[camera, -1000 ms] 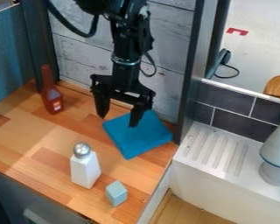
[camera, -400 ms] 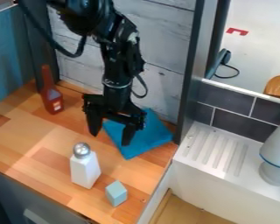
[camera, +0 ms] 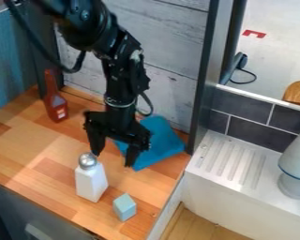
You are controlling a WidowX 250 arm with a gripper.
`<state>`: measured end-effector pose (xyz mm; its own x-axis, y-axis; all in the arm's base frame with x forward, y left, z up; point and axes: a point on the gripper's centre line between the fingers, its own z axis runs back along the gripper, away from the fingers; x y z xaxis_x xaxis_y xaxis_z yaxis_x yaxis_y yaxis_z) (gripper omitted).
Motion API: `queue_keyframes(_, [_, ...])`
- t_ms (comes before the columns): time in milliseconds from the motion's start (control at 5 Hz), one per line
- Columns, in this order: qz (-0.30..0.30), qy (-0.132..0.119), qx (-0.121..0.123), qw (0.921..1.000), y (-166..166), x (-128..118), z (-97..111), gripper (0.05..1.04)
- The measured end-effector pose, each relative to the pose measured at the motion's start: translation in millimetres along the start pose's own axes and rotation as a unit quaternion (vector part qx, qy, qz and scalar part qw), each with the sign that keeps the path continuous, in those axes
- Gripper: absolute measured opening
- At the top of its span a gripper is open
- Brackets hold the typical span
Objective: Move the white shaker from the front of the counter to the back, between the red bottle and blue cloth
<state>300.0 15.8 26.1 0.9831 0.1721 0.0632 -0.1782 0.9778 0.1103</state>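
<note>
The black gripper [camera: 113, 159] hangs over the wooden counter with its two fingers spread wide and nothing between them. Its left finger is close behind the silver cap of a white shaker [camera: 90, 182], which stands upright; whether they touch I cannot tell. The right finger overlaps the left part of a folded blue cloth [camera: 163, 143] in the view. A small light-blue block [camera: 124, 207] lies to the right of the shaker, nearer the counter's front edge.
A red-brown bottle [camera: 55, 104] stands at the back left of the wooden counter [camera: 36, 145]. Grey plank walls rise behind, with a dark upright post [camera: 206, 70] at the right. Beyond it are a white ridged drainer [camera: 231, 161] and a grey object [camera: 295, 164].
The gripper has moved down and toward the front left, from above the cloth to just behind the shaker. Its fingers stay apart. The bottle, cloth, shaker and block are where they were.
</note>
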Motion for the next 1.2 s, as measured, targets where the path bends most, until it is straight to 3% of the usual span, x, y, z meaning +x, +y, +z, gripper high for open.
queue_keyframes(200, [-0.006, -0.018, 0.0, 0.9998, 3.5, -5.4, 4.9, 1.0])
queue_keyframes(400, [0.008, -0.032, -0.001, 0.9994, 31.9, -23.0, 12.1, 1.0])
queue_keyframes(800, [-0.002, -0.047, 0.002, 0.9989, 39.2, -32.1, 10.0, 1.0])
queue_keyframes(1200, [-0.008, -0.045, -0.009, 0.9989, 42.0, -35.8, 6.4, 1.0])
